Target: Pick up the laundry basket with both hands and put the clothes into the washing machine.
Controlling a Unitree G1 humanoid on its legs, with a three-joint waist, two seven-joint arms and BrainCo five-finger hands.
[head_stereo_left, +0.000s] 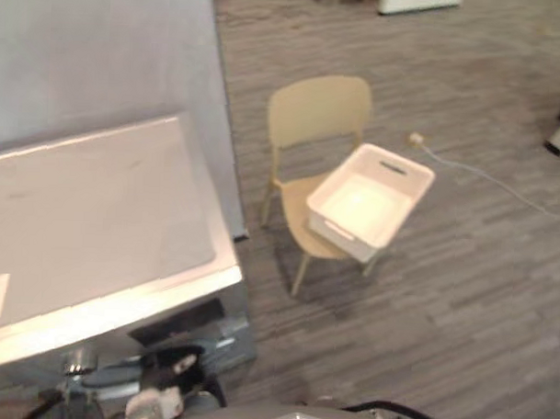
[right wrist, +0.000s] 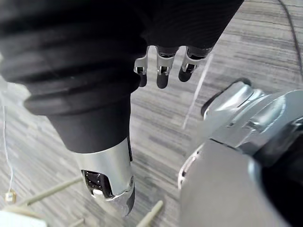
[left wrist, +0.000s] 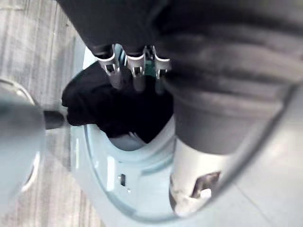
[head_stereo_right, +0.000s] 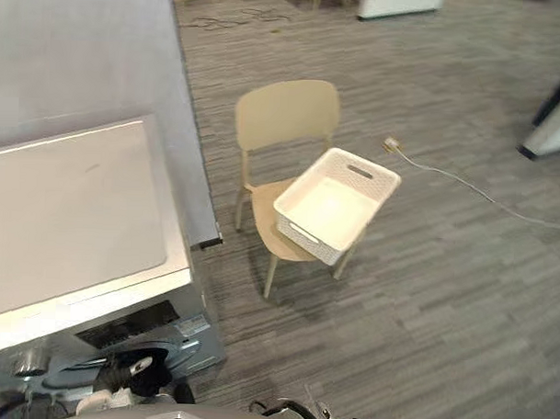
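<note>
A white laundry basket (head_stereo_left: 393, 167) sits empty and tilted on the seat of a beige chair (head_stereo_left: 318, 110), out on the carpet. The washing machine (head_stereo_left: 96, 221) stands at the near left, and its pale round door opening (left wrist: 124, 166) shows in the left wrist view. A dark garment (left wrist: 111, 111) lies bunched in that opening. My left hand (left wrist: 135, 71) reaches down at it with fingers straight, their tips on the cloth and the thumb (left wrist: 189, 189) held apart. My right hand (right wrist: 161, 71) hangs over the carpet, fingers relaxed and holding nothing.
A grey panel (head_stereo_left: 102, 47) rises behind the washer. A white cable (head_stereo_left: 502, 185) with a plug (head_stereo_left: 416, 138) runs across the carpet right of the chair. A white cabinet (head_stereo_left: 418, 3) stands far back. The chair legs (right wrist: 47, 191) show near my right hand.
</note>
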